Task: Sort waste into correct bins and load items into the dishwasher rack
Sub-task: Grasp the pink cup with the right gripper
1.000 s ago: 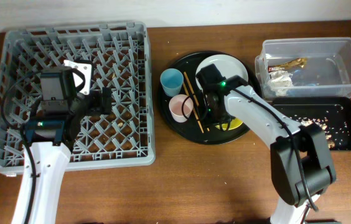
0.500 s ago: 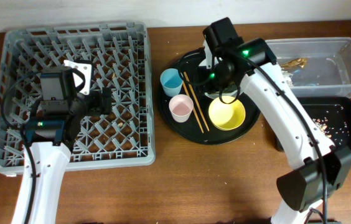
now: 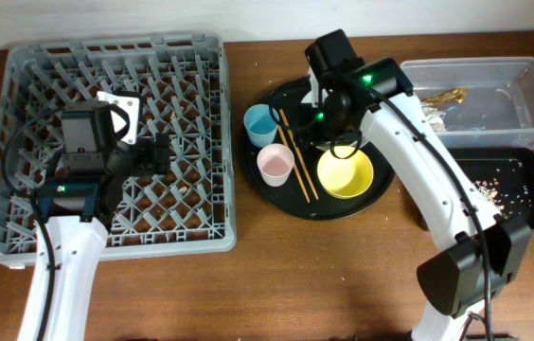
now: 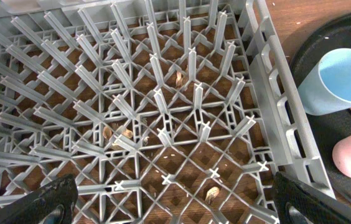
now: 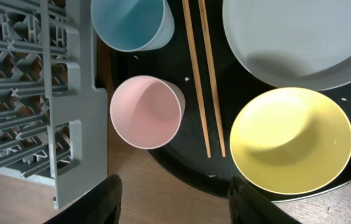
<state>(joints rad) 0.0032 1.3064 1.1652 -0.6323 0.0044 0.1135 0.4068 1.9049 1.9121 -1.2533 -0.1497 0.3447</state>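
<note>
Your right gripper hung about half open and empty above the round black tray.

Its fingers held nothing. The pinkish-white cup stood just beyond the finger on the rack side, the yellow bowl beyond the other, and the chopsticks lay between the two. Your left gripper, fully open and empty, hung over the dishwasher rack.

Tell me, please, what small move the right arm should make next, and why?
Probably lower the open right gripper onto the pink cup. It hovers empty above the round black tray, the cup stands upright close to its fingers, and the dishwasher rack lies right beside it.
</note>
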